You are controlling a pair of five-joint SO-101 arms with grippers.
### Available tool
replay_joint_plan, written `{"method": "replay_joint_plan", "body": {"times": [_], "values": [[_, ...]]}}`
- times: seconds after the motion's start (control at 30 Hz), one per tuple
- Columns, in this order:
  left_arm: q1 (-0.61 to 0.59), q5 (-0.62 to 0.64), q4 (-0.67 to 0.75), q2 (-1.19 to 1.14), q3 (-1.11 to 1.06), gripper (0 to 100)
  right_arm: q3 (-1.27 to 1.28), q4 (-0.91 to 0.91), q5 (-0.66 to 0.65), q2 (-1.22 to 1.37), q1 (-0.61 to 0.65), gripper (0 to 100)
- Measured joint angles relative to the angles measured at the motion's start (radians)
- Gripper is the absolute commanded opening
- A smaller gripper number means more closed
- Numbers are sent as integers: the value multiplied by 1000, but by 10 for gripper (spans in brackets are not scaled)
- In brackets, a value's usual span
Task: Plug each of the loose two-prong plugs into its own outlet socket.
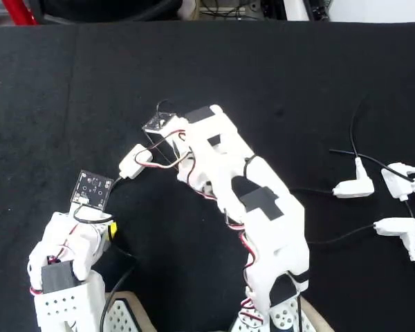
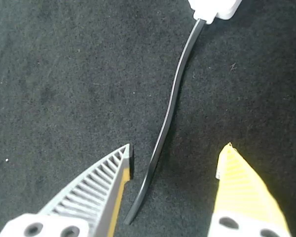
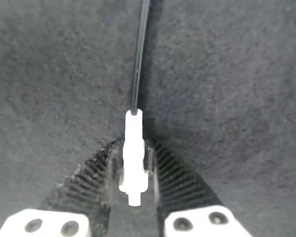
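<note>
1. The right jaws are closed on a white plug, pinching its narrow body from both sides; its black cable runs away from them over the table
2. The left jaws stand open and hold nothing; the cable of another white piece lies on the table between them, nearer the grey one than the yellow one
3. The plug looks like light, hard, smooth plastic, so it may swivel in a pinch. The cable is thin and limp and should drag little, though it could tug the plug askew. I would grip across the flat sides of the body, back from the prong end, never by the cable
4. The right wrist view shows the grip itself. The left wrist view shows the cable leaving that other piece's end. The high view places that other piece between the two arms, left of the table's middle, with other white connectors well apart at the right; which are sockets I cannot tell
</note>
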State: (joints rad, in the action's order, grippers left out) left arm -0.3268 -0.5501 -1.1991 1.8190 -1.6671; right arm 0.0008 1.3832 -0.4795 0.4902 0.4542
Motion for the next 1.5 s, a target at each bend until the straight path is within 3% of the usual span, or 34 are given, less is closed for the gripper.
{"method": "replay_joint_plan", "body": {"times": [0.4, 0.63, 0.83, 0.93, 1.07, 1.2, 1.37, 1.5], "values": [[0, 0, 0, 0, 0, 278, 600, -431, 123, -697, -6, 11], [0, 0, 0, 0, 0, 278, 885, -703, 400, -1053, -6, 12], [103, 0, 0, 0, 0, 278, 1051, -933, 669, -1108, 51, 12], [160, 0, 0, 0, 0, 268, 1071, -970, 698, -1108, 91, 13], [253, 6, 9, 0, 0, 179, 1092, -985, 703, -1111, 126, 13], [299, 32, 152, 0, -9, 167, 1092, -985, 721, -1111, 172, 13], [311, 71, 250, -2, -12, 167, 1109, -1030, 881, -1112, 242, 13], [322, 123, 259, -2, -12, 167, 1194, -1189, 944, -1115, 245, 13]]}}
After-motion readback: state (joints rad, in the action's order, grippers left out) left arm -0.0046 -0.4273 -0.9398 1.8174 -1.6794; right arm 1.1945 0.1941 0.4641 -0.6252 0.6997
